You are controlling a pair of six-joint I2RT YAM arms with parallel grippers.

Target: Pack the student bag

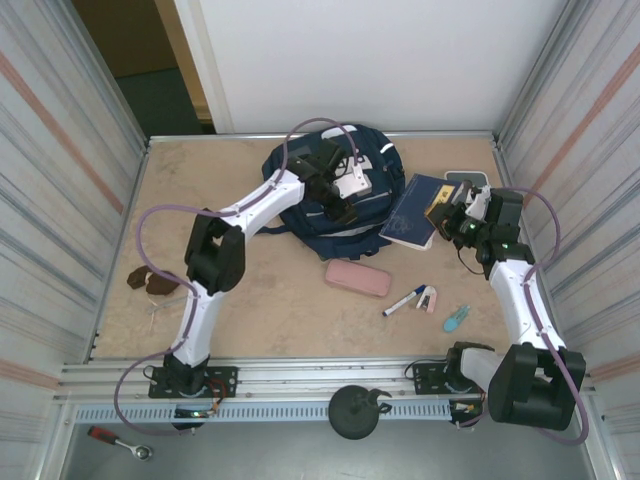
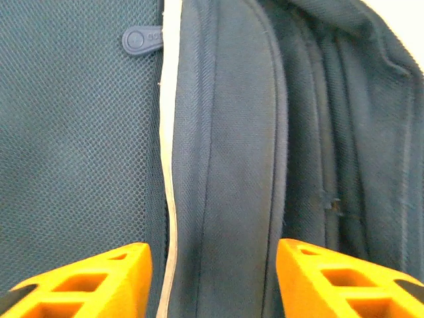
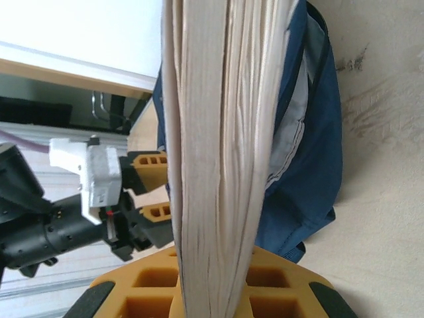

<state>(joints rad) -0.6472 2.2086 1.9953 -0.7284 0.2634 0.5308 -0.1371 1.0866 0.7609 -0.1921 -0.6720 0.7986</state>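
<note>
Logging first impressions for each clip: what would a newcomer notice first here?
The large navy-blue fabric backpack at the table's far centre, with the left gripper open over its fabric. To its right, the right gripper clamps a navy-covered book; a pink pencil case lies nearer, mid-table.

One backpack (image 1: 375, 208), one book (image 1: 413, 207), one pink case (image 1: 357, 278), one marker (image 1: 404, 301) (two arms (image 1: 215, 252)).

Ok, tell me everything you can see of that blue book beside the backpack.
The book is thick and closed, with a dark navy cover and cream, slightly wavy page edges. It lies at an angle over the right half of the table, just right of the backpack. The right gripper is shut on its right edge, with orange fingers on either side of the pages.
</note>
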